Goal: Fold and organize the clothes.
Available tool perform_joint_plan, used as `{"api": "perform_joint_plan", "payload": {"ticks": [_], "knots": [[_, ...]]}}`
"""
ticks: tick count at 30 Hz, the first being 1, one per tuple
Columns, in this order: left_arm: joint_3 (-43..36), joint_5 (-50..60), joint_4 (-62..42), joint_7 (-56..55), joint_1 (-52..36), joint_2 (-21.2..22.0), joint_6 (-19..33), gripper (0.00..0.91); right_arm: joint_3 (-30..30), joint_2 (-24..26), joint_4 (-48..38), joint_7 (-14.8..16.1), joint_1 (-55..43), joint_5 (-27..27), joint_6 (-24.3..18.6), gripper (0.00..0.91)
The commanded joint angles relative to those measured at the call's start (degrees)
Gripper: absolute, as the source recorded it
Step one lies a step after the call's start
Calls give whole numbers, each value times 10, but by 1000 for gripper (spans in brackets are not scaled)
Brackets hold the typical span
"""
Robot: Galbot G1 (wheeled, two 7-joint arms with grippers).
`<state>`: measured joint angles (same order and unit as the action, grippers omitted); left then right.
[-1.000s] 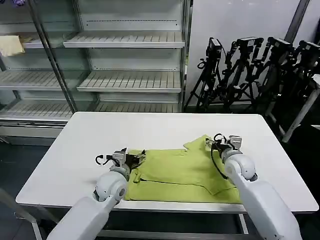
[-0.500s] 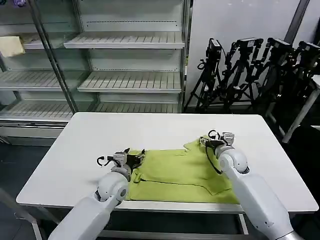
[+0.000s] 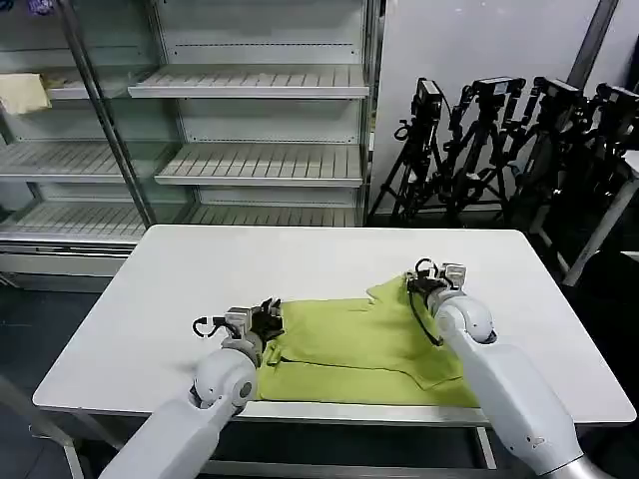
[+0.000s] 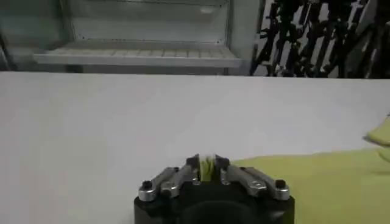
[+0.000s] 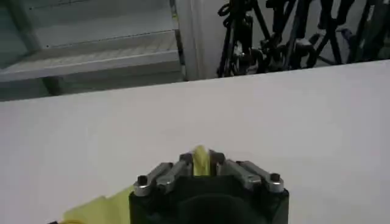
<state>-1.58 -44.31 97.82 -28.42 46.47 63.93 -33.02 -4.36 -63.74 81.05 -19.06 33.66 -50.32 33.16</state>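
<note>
T-shirt: the lime yellow-green T-shirt [image 3: 359,344] lies partly folded on the near half of the white tabletop [image 3: 200,269], its near edge close to the tabletop's front edge, with layered flaps and a raised fold at its far right corner.
T-shirt, left edge: a small bunch of the green cloth [image 4: 206,168] is pinched up between the fingers of the left pincer; the rest of the shirt spreads flat away from it toward the robot's right.
T-shirt, far right corner: a tuft of the cloth [image 5: 201,157] stands up between the fingers of the right pincer, and more of the fabric trails off beside the pincer body.
Left pincer: the left pincer [image 3: 268,317] sits low at the shirt's left edge, jaws narrowed tight on the fabric, the arm reaching in from the near left.
Right pincer: the right pincer [image 3: 414,283] is at the shirt's far right corner, jaws closed on the fold it holds, just above the tabletop.
Tabletop: bare and white around the shirt, with open surface on the far side and to the left.
Behind: an empty white shelving unit [image 3: 260,110] stands past the tabletop.
Behind, right: a cluster of black tripods [image 3: 509,140] stands against the wall.
Shelf, far left: a pale cream cloth [image 3: 22,92] hangs there, well apart from the shirt.
</note>
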Motion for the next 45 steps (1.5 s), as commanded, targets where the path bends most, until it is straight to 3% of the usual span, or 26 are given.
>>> {"api": "perform_joint_plan", "payload": {"ticks": [1,12,18,26,34,45], "knots": [[3,-3,0,1,4,1,-2,20,3,0,-6,3,-3,-2,1,0],[34,-19,39,13,11,-5,0,20,-23,5,44,18,16,6,-22,0],[50,-31,71,16,14,-14,2,20,-41,24,93,31,39,20,-53,0],[60,-37,102,17,18,-28,9,20,-67,47,146,38,69,20,-61,0],[71,-37,152,20,49,-51,8,20,-116,74,228,48,143,26,-61,0],[95,-7,247,29,155,-79,8,20,-230,81,346,65,311,49,-61,0]]}}
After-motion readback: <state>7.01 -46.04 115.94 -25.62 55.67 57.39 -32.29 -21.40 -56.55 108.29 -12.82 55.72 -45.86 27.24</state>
